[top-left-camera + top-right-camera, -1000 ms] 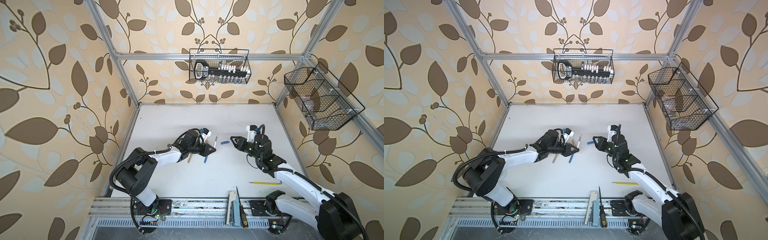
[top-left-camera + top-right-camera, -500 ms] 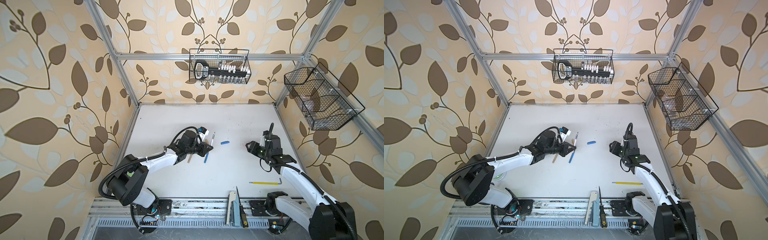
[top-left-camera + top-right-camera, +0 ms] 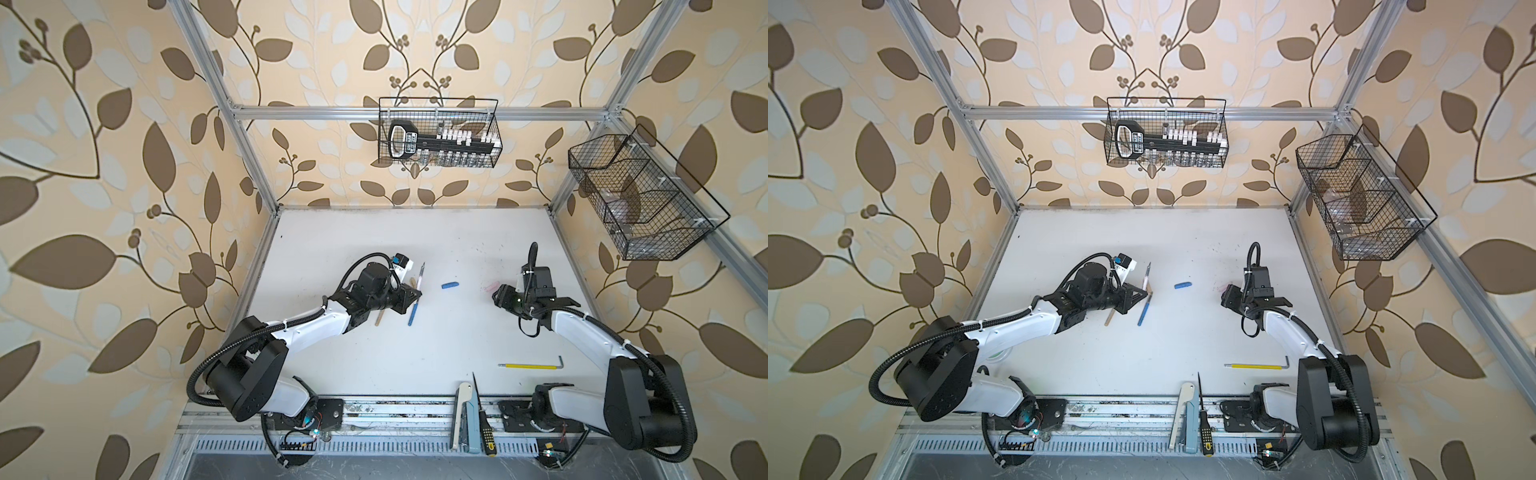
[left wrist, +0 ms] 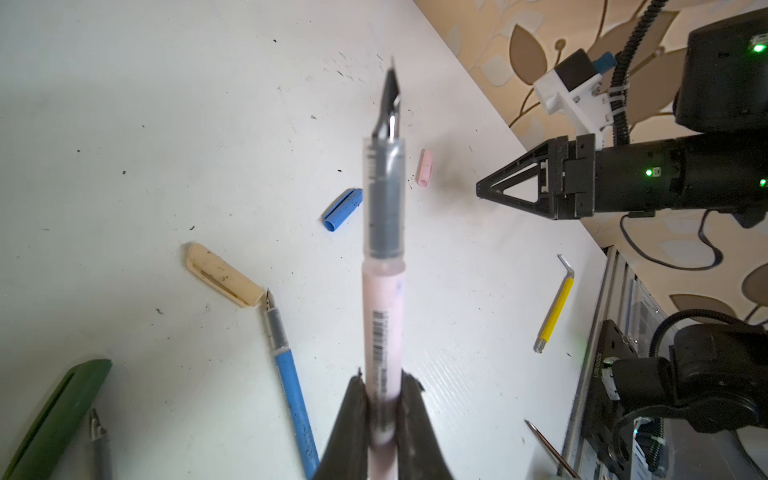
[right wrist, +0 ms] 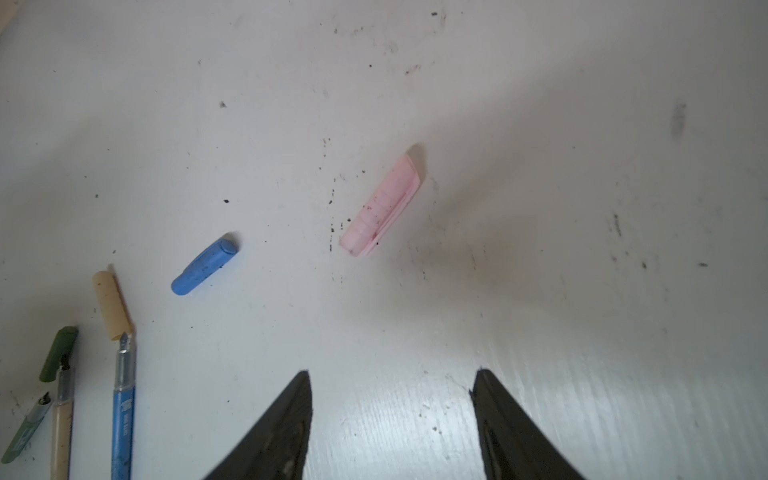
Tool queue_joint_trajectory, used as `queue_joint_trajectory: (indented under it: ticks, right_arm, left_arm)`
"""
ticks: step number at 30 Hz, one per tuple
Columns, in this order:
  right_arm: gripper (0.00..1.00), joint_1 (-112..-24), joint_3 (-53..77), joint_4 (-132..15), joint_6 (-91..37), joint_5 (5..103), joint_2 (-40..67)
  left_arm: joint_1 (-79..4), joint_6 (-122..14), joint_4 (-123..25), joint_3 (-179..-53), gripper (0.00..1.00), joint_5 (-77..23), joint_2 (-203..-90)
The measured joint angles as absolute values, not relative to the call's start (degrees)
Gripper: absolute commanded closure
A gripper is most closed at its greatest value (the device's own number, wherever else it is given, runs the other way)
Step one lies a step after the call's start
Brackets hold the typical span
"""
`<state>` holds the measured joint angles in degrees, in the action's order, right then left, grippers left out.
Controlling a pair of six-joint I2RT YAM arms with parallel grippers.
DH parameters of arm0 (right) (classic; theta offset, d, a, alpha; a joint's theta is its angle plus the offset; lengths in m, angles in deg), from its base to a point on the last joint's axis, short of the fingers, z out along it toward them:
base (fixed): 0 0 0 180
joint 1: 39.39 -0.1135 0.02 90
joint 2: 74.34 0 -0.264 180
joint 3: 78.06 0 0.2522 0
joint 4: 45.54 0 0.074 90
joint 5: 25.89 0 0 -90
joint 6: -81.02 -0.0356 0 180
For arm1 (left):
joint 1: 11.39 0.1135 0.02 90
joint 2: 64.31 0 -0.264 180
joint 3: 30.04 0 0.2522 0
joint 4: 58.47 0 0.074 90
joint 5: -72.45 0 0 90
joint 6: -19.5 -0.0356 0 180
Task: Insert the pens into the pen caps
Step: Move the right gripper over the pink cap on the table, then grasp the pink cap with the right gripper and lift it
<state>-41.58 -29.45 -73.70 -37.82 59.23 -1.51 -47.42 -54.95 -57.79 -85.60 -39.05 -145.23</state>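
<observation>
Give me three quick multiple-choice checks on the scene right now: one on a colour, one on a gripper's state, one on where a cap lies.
1. The left gripper holds a slim plastic stick pen of which colour? A blue; B pale pink; C dark green.
2. The right gripper is: A open and empty; B shut on that pen; C shut on a cap.
3. The short blue tubular plastic cap lies: A in the left gripper; B on the white table between the tan tubular cap and the pale pink tubular cap; C in the right gripper.
Answers: 1 B, the barrel in its closed jaws is pale pink. 2 A, its jaws stand wide apart with nothing between. 3 B, it rests loose between those two caps.
</observation>
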Motion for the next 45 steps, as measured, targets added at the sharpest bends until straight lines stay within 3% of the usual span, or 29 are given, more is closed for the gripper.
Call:
queue_joint_trajectory:
  ticks: [27,38,45]
  right_arm:
    - [0.37,-40.75,-13.95,-68.17,-34.82,56.12,22.62]
    - [0.38,-41.65,-11.16,-69.57,-33.18,55.01,24.72]
    - [0.4,-42.76,-6.65,-78.09,-29.34,60.71,25.53]
  left_arm:
    - [-47.44,-55.19,-57.77,-85.6,1.0,-38.33,-144.14]
    - [-47.44,-55.37,-57.75,-85.6,1.0,-38.3,-144.14]
    - [-47.44,-55.39,-57.75,-85.6,1.0,-38.3,-144.14]
